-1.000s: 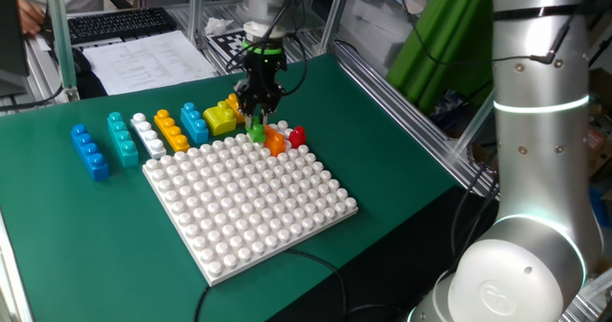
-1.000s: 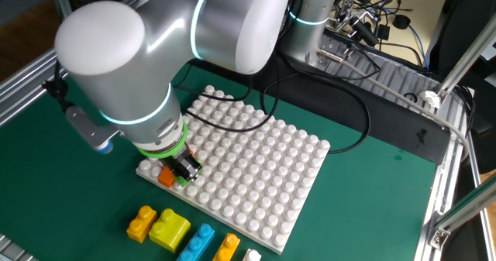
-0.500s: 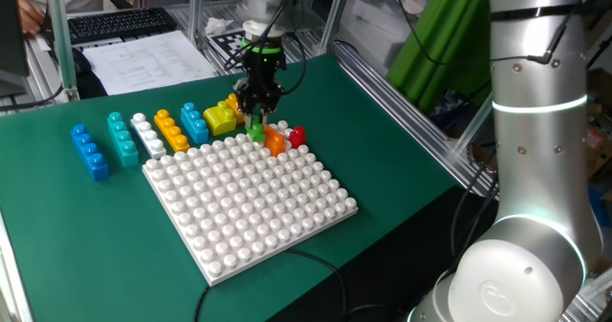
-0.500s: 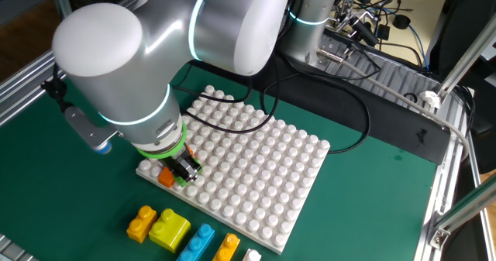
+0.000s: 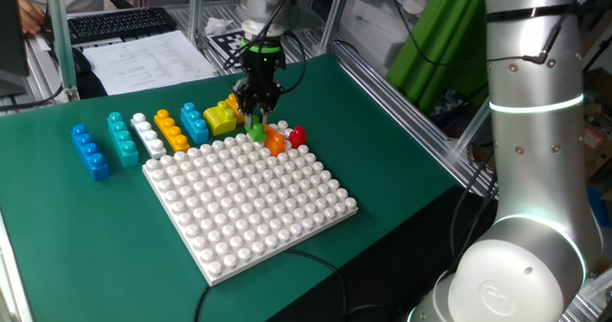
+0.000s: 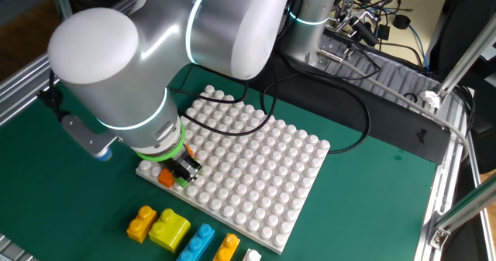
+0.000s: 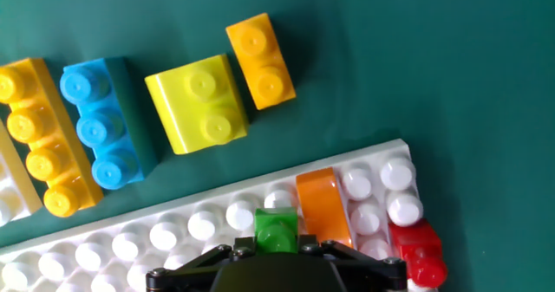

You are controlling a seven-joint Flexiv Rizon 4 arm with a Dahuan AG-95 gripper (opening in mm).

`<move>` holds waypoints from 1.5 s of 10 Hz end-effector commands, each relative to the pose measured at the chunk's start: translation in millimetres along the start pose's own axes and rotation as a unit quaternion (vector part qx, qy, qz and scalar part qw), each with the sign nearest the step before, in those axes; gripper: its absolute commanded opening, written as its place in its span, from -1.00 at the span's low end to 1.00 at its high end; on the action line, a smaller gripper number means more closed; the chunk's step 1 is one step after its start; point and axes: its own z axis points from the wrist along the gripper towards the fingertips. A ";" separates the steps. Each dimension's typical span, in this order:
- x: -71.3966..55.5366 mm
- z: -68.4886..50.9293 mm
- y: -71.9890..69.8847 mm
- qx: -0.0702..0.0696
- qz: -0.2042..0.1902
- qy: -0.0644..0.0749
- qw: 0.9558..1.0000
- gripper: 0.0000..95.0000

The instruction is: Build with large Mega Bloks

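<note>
Hand view: my gripper sits low over the white baseplate, jaws closed around a small green brick at the plate's edge row. An orange brick stands just beside it, a red brick further along. Yellow-green brick, orange-yellow brick and blue brick lie on the green mat.
</note>
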 end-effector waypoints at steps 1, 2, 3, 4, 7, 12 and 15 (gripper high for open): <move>1.7 0.7 -0.6 0.011 -0.038 -0.029 0.999 -1.00; 1.7 0.7 -0.6 0.009 -0.040 -0.028 0.999 -1.00; 1.7 0.7 -0.6 0.008 -0.039 -0.031 0.999 -1.00; 1.7 0.7 -0.6 0.005 -0.038 -0.029 0.999 -1.00; 1.7 0.7 -0.6 0.001 -0.031 -0.029 0.999 -1.00; 11.6 -2.2 10.3 -0.002 -0.015 -0.029 0.999 -1.00; 9.4 1.0 18.6 -0.001 -0.020 -0.029 0.999 -1.00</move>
